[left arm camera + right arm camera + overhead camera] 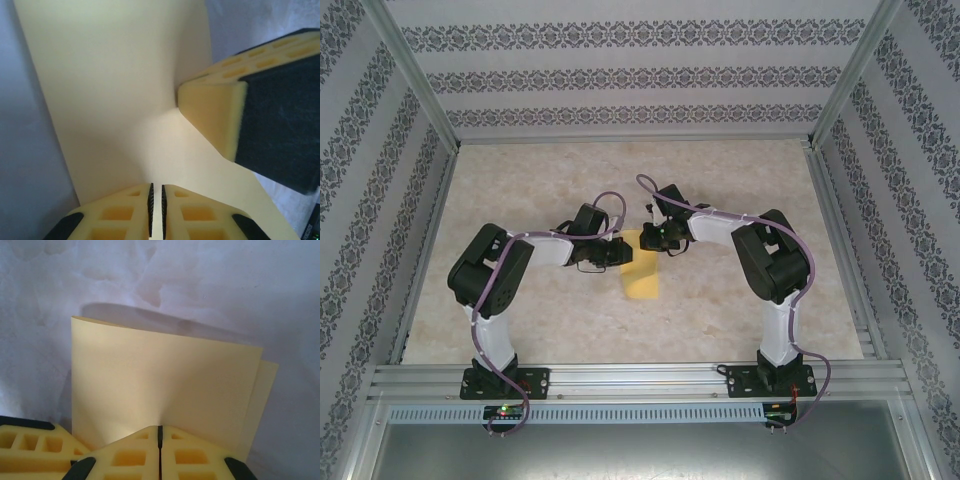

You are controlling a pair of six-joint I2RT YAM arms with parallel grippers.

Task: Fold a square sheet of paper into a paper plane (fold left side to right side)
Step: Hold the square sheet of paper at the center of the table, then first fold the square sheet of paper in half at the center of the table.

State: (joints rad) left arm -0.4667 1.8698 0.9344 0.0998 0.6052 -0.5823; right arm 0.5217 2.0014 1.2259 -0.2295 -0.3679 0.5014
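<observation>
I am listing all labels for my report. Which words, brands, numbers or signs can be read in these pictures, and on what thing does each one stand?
No text can be read in these pictures.
Dark part at the lower right corner of the left wrist view: tiny pale print, too blurred to read.
Square sheet of paper: plain, no marks.
Walls: repeating ornament only, no letters.
</observation>
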